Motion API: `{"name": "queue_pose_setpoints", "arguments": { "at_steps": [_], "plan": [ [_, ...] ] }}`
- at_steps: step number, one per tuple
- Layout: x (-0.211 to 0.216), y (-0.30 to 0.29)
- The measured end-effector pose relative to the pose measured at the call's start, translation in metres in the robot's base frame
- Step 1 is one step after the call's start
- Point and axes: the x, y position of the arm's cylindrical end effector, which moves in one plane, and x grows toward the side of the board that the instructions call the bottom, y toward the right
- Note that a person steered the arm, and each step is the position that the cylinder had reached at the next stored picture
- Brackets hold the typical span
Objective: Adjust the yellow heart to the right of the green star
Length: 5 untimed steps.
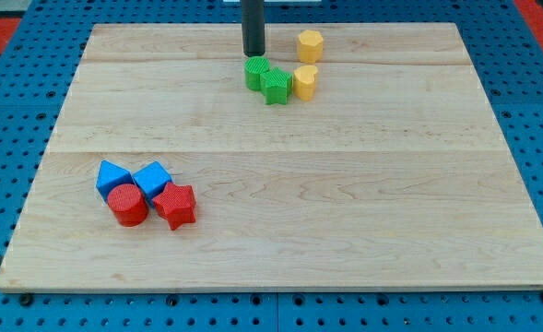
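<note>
While my tip (253, 53) hovers topside, yellow heart (305, 81) touches green star (277, 86).

We see a wooden board (280, 212) on a blue pegboard (13, 65). Near top centre: green block (256, 72), shape unclear, & yellow hexagon block (310, 44). Bottom left, a tight cluster w/ 2 blue blocks (112, 177) (152, 178), red cylinder (127, 204) & red star (175, 205).

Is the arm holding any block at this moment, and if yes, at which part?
Nothing is held. My tip is a bare rod that only pushes; it stands just above the green blocks in the view, left of the yellow heart.
</note>
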Motion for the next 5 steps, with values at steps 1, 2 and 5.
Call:
{"name": "queue_pose_setpoints", "arguments": {
  "at_steps": [1, 2, 5],
  "plan": [
    [0.036, 0.044],
    [0.074, 0.094],
    [0.141, 0.122]
  ]
}}
